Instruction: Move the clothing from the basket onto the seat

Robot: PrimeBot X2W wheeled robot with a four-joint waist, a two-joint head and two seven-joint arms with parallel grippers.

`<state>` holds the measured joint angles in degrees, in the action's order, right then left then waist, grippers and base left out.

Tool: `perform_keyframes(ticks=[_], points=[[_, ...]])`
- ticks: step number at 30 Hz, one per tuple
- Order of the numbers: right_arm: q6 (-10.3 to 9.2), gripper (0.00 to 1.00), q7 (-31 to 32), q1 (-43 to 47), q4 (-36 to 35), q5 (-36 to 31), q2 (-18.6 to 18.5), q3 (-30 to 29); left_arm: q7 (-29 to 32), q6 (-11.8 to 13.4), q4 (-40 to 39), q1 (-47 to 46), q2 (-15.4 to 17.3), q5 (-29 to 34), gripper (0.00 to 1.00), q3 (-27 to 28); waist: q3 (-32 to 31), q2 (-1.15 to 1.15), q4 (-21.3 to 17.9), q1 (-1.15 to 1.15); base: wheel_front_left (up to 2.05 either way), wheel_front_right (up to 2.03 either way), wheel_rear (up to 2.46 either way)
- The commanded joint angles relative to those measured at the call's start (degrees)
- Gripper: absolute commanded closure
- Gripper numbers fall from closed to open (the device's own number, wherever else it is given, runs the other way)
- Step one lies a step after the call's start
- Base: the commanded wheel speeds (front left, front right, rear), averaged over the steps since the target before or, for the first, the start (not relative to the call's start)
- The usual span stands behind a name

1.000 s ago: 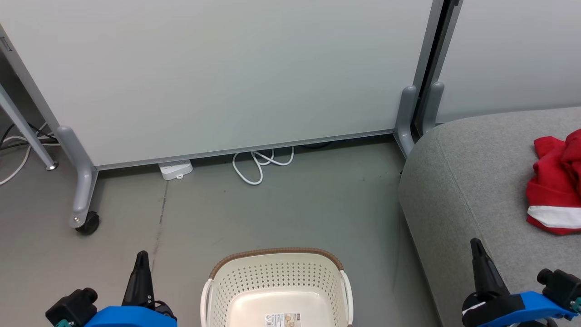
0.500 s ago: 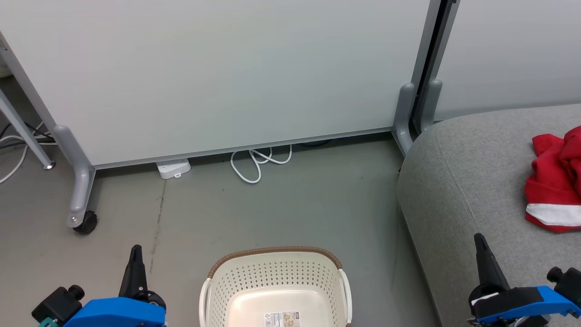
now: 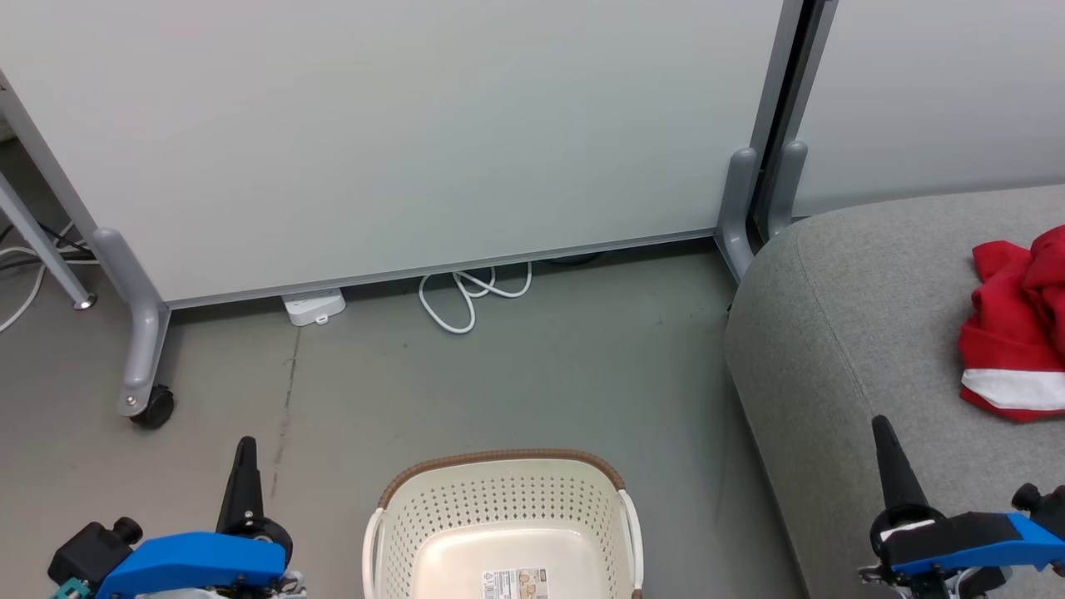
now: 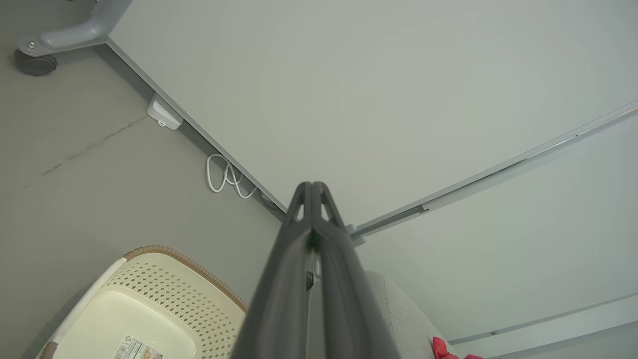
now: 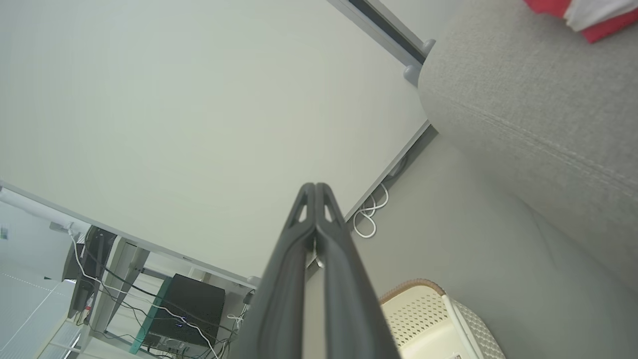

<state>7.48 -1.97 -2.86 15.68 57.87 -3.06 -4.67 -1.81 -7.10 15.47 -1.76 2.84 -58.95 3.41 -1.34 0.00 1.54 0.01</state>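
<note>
In the head view the clothing [image 3: 1011, 333], red with a white stripe, lies bunched on top of the seat [image 3: 865, 333], well in from its rounded edge. The basket [image 3: 499, 507] stands on the floor [image 3: 541, 374] near that edge but apart from it, its pale bottom and a label showing. The right wrist view adds a dark box [image 5: 187, 306] beyond the panel [image 3: 416, 125]. The wrist views show the left gripper [image 3: 244, 453] and the right gripper [image 3: 886, 441] with jaws clenched tip to tip, grasping nothing and touching nothing.
</note>
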Motion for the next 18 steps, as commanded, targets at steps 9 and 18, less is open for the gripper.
perform_keyframes(ticks=[9,18], points=[[0.02,1.0,1.68,-1.89,-0.97,6.44,0.04,-0.46,1.55,-0.37,-0.88,-2.18,0.06,-6.12,1.0,0.91,0.2,0.0,-0.2,0.0,0.0,0.0,0.0],[0.02,1.0,3.04,-2.22,-1.15,11.78,0.06,-0.75,2.85,-0.42,-1.01,-2.79,0.06,-11.27,1.0,1.28,0.4,0.0,-0.41,0.0,0.0,0.0,0.0]])
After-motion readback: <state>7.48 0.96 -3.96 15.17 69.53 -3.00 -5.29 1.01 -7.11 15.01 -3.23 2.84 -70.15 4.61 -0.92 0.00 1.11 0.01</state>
